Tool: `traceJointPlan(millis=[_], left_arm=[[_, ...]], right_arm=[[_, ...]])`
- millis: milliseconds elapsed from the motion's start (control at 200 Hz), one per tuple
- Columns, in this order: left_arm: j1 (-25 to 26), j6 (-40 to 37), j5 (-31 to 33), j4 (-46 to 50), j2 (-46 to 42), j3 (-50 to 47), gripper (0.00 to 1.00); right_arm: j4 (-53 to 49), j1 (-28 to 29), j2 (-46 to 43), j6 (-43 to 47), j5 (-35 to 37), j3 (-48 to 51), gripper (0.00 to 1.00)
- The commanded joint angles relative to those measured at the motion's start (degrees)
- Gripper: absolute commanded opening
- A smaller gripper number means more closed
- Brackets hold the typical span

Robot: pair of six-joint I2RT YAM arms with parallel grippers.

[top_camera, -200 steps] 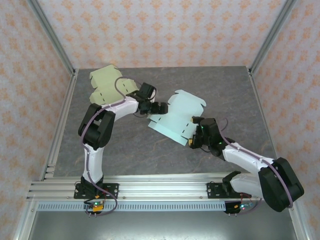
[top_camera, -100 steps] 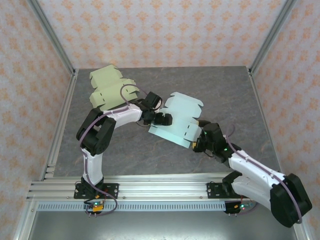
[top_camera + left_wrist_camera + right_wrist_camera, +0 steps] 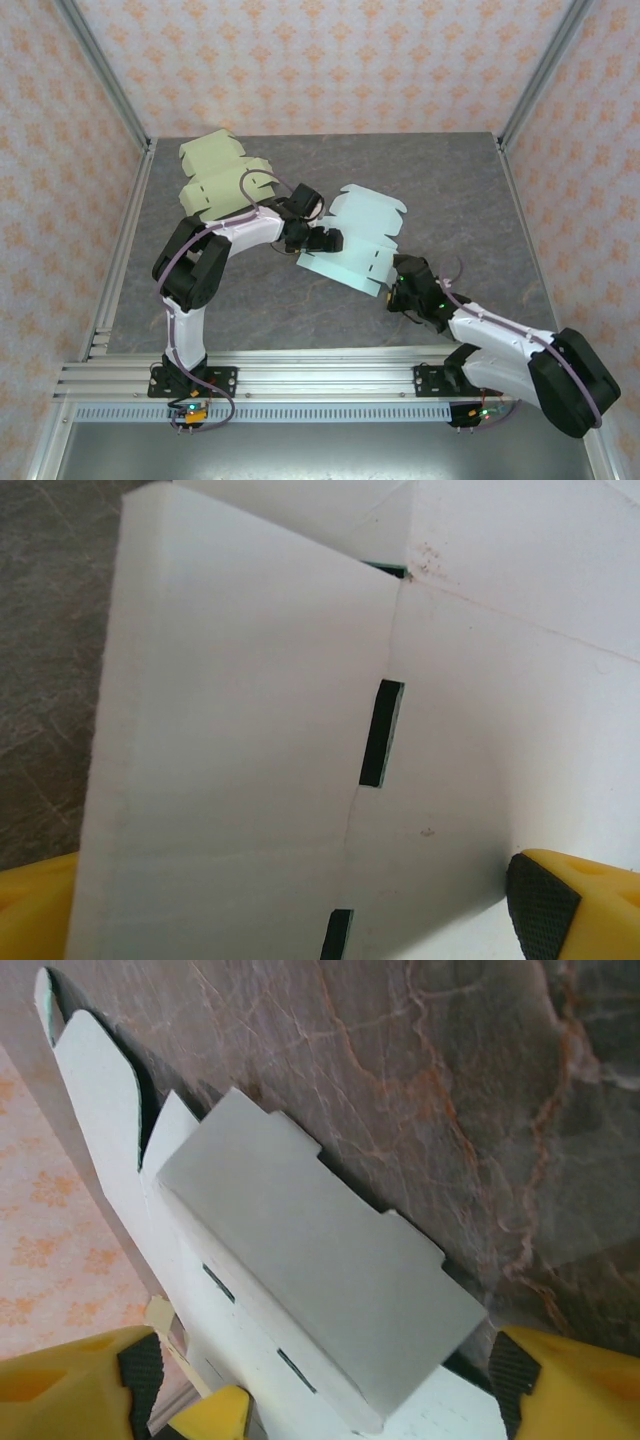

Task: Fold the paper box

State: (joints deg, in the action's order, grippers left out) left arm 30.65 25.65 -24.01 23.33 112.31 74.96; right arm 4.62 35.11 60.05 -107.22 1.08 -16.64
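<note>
Jaws spread wide, my left gripper [image 3: 322,238] and right gripper [image 3: 392,285] straddle opposite edges of the pale paper box [image 3: 355,232] (still a flat cut-out) mid-table [image 3: 455,180], its long axis slanting toward the far right.

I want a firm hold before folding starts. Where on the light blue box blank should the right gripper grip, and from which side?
Probably the raised flap along the near-right edge of the light blue box blank, coming from the near right with one finger on each face. It stands up off the table, leaving both faces free.
</note>
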Motion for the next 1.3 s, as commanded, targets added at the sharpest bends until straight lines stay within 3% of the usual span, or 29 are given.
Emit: traceJointPlan(millis=[0, 85, 190, 295, 430, 621, 866, 991, 1131, 1226, 1296], left_arm=[[0.1, 0.2, -1.98, 2.82, -1.26, 1.15, 0.98], [0.04, -0.29, -3.51, 3.1, -0.97, 1.63, 0.99], [0.05, -0.45, -4.37, 3.72, -0.78, 2.11, 0.98], [0.03, -0.7, -5.28, 4.66, -0.7, 2.64, 0.98], [0.16, -0.95, -6.44, 5.13, -0.7, 2.56, 0.99], [0.12, -1.58, -7.42, 5.99, 0.4, 3.29, 0.98], [0.22, -2.54, -8.5, 7.03, 1.37, 3.97, 0.98], [0.21, -2.69, -8.5, 7.08, 1.33, 3.82, 0.99], [0.25, -2.91, -8.44, 7.17, 0.85, 3.62, 0.99], [0.17, -3.31, -8.66, 7.0, -0.03, 3.44, 0.99], [0.02, -3.37, -8.64, 6.9, -0.68, 3.3, 0.99]], right_arm=[[5.93, 0.22, 1.95, -3.05, 4.08, 0.32, 0.8], [9.38, 0.23, 4.35, -2.82, 2.36, -0.73, 0.8], [7.82, 1.12, 5.32, -4.32, 0.08, -2.48, 0.87], [2.41, 2.89, 2.81, -8.77, 1.58, -3.26, 0.93], [0.69, 2.95, 1.38, -8.25, 4.99, -2.79, 0.93], [5.13, 2.77, 3.04, -6.22, 9.26, -0.41, 0.79], [9.05, -0.74, 4.24, 3.09, 11.46, -0.27, 0.58], [11.77, -2.36, 5.76, 7.18, 11.08, -0.59, 0.41], [10.1, -2.63, 4.24, 13.41, 12.27, -1.96, 0.3], [7.72, -3.52, 1.69, 18.31, 13.79, -2.62, 0.1], [6.8, -4.67, 0.06, 20.37, 13.74, -2.52, 0.08]])
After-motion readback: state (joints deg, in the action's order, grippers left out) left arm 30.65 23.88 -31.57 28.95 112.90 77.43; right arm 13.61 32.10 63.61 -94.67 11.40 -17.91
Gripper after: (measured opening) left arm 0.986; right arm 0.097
